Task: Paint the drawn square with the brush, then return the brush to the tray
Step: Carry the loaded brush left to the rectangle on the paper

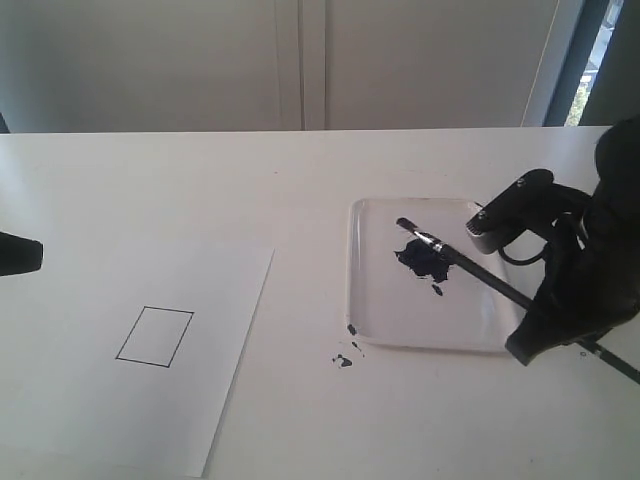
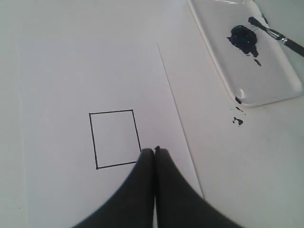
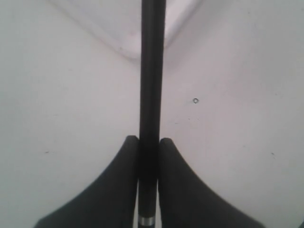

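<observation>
R claw (image 3: 149, 140) clamped on the brush (image 1: 470, 266) handle; L claw (image 2: 155, 151) pinched shut, nothing in it.
From my desk: R fingers (image 3: 118, 190) squeeze the black handle near the tabletop's (image 1: 300, 180) right edge. The handle crosses the tray's (image 1: 385, 315) near-right corner, w/ the bristle end over the tray just beside the dark blue paint blob (image 1: 422, 260); can't tell if the tip touches. Paint specks (image 1: 343, 360) lie on the tabletop off the tray's near-left corner. L claw is held high at the far left, well left of the drawn square (image 2: 115, 138), which is blank.
</observation>
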### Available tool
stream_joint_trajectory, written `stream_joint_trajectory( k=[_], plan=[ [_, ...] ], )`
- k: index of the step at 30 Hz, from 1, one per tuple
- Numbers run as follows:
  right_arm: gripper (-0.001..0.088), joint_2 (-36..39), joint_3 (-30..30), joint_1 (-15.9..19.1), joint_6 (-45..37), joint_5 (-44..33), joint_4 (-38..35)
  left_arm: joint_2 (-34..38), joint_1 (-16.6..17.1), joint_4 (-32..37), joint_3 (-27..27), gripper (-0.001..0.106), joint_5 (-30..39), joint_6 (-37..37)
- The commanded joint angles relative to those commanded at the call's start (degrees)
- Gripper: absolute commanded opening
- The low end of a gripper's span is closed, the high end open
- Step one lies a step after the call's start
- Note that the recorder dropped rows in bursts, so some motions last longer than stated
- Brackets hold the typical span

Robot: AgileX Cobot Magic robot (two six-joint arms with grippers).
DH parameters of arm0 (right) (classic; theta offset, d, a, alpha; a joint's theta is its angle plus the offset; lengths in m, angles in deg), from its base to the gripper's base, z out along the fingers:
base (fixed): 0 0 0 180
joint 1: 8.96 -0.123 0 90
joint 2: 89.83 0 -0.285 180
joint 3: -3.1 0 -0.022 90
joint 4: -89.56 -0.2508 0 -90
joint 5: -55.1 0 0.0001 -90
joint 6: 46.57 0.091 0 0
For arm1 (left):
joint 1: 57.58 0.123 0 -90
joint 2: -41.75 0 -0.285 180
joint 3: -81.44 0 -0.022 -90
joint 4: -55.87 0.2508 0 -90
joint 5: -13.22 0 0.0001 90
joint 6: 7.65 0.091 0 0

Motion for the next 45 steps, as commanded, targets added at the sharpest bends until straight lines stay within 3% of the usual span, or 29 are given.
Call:
stream_joint_trajectory(
  k=[12, 19, 27, 29, 34, 42, 45],
  plan=[
    [0.0000, 0.0, 0.1, -14.8, -2.7, -0.1, 0.4, 8.1, 0.0, 1.2, 0.1, 0.000, -2.4, 0.0],
    [0.0000, 0.0, 1.9, -19.5, -3.0, 1.4, 2.1, 11.4, 0.0, 1.3, 0.1, 0.000, -2.8, 1.5],
    [0.0000, 3.5, 11.7, -23.8, -3.2, -0.2, 1.7, 15.3, -0.2, 4.7, 0.1, 0.000, -3.6, 1.5],
    [0.0000, 5.5, 13.7, -25.4, -3.8, -0.7, 1.6, 16.3, -2.2, 8.0, 0.2, 0.007, -4.2, 1.4],
    [0.0000, 10.1, 16.8, -28.4, -4.2, -2.3, 1.2, 18.3, -6.9, 17.0, 0.3, 0.036, -8.9, -5.4],
    [0.0000, 14.6, 17.1, -29.0, -5.7, -3.1, 2.9, 19.0, -7.1, 26.5, 0.3, 0.039, -11.8, -11.5],
    [0.0000, 14.8, 17.1, -29.1, -6.1, -3.0, 3.4, 20.1, -8.8, 29.3, 0.3, 0.039, -11.6, -13.0]
  ],
)
